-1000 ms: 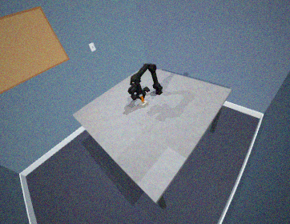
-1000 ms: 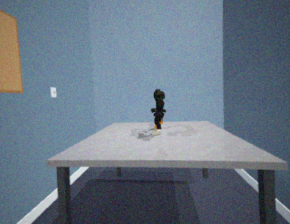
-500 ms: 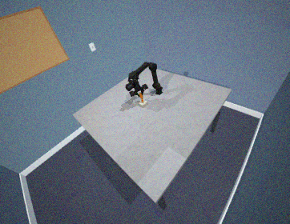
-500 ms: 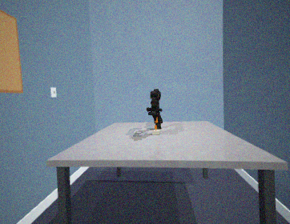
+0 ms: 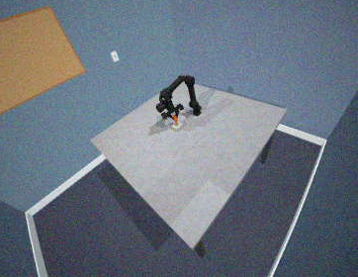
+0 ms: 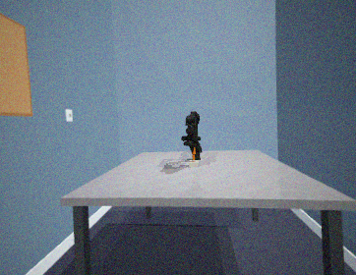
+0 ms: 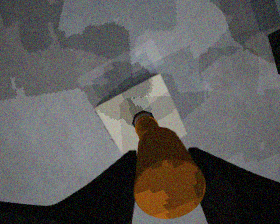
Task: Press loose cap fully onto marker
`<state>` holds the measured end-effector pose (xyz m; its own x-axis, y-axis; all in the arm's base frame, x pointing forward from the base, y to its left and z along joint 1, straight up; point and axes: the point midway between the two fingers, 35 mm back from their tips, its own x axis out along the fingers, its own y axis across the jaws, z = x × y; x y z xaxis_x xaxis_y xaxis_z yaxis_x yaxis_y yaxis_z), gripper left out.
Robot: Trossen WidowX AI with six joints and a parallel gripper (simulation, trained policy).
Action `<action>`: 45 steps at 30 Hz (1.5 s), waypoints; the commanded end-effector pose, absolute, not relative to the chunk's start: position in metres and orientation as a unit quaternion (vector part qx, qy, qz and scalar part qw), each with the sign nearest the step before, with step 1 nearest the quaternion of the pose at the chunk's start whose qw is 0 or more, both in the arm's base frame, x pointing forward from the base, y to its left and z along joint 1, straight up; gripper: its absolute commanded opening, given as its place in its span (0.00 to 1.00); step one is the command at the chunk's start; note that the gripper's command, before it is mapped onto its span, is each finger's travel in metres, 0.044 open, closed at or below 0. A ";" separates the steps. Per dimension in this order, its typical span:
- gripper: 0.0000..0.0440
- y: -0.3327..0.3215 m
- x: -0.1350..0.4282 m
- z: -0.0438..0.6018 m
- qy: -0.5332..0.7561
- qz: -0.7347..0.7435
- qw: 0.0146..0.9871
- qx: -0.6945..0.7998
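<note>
The pale holder block (image 5: 177, 130) (image 6: 195, 164) (image 7: 115, 127) lies on the table. A narrow orange part of the marker (image 7: 145, 126) rises from a dark ring in the block. My gripper (image 5: 175, 116) (image 6: 194, 145) (image 7: 162, 156) is shut on the orange cap (image 7: 170, 192), above the block. In the wrist view the wide cap meets the narrow marker part end to end, with no gap visible. In the top and exterior views the orange forms one upright line from block to gripper. Whether the cap is pressed fully on cannot be told.
The grey table (image 5: 157, 178) (image 6: 142, 192) carries the arm, which arches behind the block from its base (image 5: 196, 110). Shadows of the arm fall around the block. An orange-brown board (image 5: 34, 54) (image 6: 9, 69) hangs on the wall.
</note>
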<state>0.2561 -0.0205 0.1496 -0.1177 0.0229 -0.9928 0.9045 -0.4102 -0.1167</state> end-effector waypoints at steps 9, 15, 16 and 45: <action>0.00 -0.020 0.252 0.125 0.429 -0.622 0.349 0.554; 0.00 -0.020 0.250 0.111 0.438 -0.622 0.347 0.549; 0.00 -0.020 0.250 0.109 0.439 -0.621 0.347 0.548; 0.12 -0.028 0.248 0.079 0.452 -0.603 0.392 0.528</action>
